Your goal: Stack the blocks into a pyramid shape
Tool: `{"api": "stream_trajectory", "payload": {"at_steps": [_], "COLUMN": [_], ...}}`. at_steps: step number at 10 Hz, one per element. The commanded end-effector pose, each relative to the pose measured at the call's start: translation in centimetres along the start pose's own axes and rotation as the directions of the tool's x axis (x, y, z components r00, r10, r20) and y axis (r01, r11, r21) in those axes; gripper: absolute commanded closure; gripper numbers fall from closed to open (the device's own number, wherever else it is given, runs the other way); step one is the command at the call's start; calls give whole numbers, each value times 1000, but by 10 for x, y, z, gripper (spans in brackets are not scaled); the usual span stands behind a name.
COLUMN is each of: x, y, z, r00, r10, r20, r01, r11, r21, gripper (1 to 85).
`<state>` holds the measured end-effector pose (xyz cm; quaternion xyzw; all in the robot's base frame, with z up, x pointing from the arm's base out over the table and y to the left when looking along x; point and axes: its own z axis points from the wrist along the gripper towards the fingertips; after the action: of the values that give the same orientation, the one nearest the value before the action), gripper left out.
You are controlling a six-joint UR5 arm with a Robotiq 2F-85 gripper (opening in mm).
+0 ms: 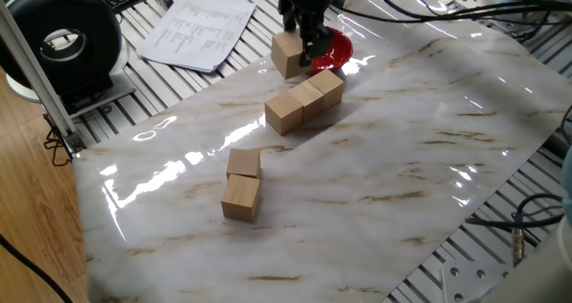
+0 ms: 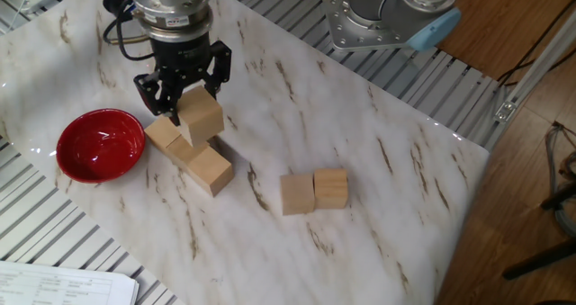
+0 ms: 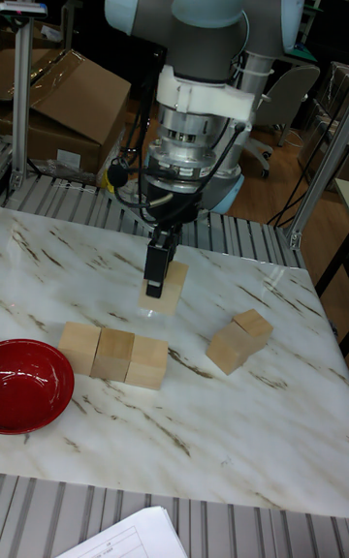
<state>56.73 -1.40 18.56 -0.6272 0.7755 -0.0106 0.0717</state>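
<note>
1 wooden block (image 2: pixel 202 118) is held in the claw (image 2: pixel 183 107), lifted above the row of 3 blocks (image 2: pixel 191 152); judged light, rigid, smooth-faced, best pinched across opposite flat sides

Light-tan wood, glossy red, and white marble veined in brown.

The black gripper (image 2: pixel 183 82) holds 1 plain light-tan block (image 2: pixel 201 118). Just below it, 3 blocks (image 3: pixel 113 355) share the same pale unmarked wood, and 2 more (image 2: pixel 313 192) farther off match them. Beside the gripper, the bowl (image 2: pixel 100 144) is shiny red. The tabletop (image 2: pixel 378 206) is white marble streaked with brown veins. The arm (image 3: pixel 208 54) above the gripper is silver-grey with light-blue caps. White printed paper (image 1: pixel 197 28) lies beyond it.
</note>
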Motion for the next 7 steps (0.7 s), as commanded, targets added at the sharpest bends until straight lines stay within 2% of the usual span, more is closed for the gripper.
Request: {"api": "stream_trajectory", "payload": {"at_steps": [1, 3, 7], "x": [6, 11, 16], "y": [-1, 0, -4], "z": [11, 19, 23], "r00": [1000, 999, 999], "r10": [-14, -22, -28], "r20": [24, 36, 16], "r01": [14, 21, 27], "r11": [1000, 1000, 999], "r21": [6, 15, 24], "gripper": [847, 847, 847]}}
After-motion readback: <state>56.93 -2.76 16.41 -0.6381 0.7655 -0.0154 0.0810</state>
